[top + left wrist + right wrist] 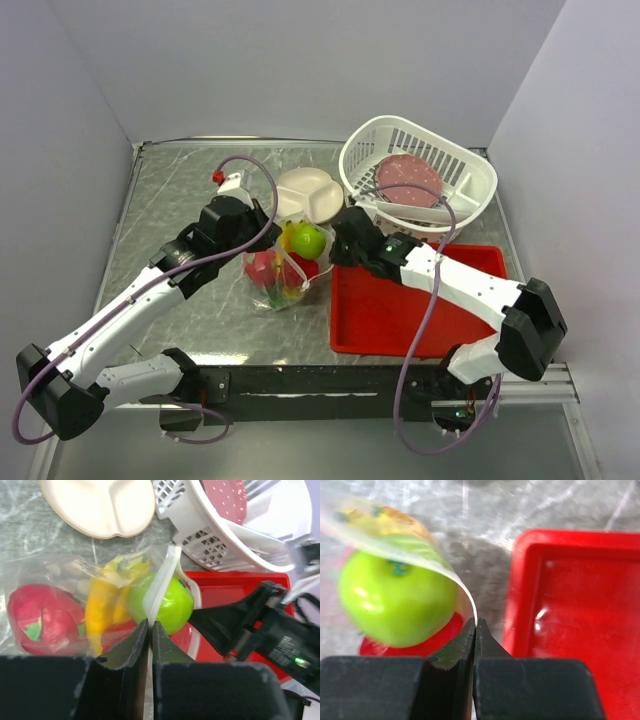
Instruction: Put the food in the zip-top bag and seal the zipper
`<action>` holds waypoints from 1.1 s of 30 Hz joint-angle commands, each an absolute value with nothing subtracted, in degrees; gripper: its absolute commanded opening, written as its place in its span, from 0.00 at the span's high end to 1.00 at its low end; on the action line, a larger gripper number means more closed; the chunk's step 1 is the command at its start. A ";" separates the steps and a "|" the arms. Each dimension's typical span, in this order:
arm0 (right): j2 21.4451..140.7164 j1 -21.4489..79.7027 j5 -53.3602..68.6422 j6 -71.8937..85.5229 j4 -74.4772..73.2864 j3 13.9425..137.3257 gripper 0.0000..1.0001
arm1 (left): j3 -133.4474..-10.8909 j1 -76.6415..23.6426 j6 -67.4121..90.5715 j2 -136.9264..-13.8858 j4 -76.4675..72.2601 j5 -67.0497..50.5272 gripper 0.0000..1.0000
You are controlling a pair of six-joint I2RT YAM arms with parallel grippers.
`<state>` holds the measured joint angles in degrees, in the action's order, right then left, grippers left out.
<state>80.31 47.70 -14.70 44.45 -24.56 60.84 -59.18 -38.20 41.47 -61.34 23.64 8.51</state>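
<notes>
So, L gripper [150, 625] and R gripper [475, 626] both pinch shut on the zip-top bag [272, 285] rim; food [308, 241] sits inside, at 6 o'clock of them; zipper [162, 580] runs 9-to-3 btw them

- I see my left arm [110, 325] in white shells with black joints, and a purple cable [271, 195] looping off it.
- My right arm [470, 285] has the same white and black, with its own purple lead [412, 345].
- My left gripper [150, 625] and right gripper [475, 624] are matte black with wedge-shaped fingers.

No text, label, brand, number or sign can be read in any view
</notes>
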 commanded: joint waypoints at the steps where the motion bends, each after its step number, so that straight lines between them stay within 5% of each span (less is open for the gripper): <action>1: 77.53 51.93 -15.46 40.88 -24.96 72.91 1.00 | -63.10 -37.97 39.20 -59.77 24.16 13.43 0.87; 7: 80.77 51.06 -18.47 34.90 -29.44 83.23 1.00 | -63.89 -37.88 38.93 -59.24 27.51 15.20 0.91; 22: 83.14 51.59 -11.00 33.22 -29.19 82.01 1.00 | -64.78 -37.97 37.62 -59.85 26.20 15.75 0.91; 33: 85.25 46.94 -4.33 37.17 -29.54 80.87 1.00 | -63.63 -37.97 32.87 -55.55 21.88 10.46 0.57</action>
<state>84.79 49.95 -8.47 35.00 -32.99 81.32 -63.00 -38.02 35.66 -58.89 24.91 12.99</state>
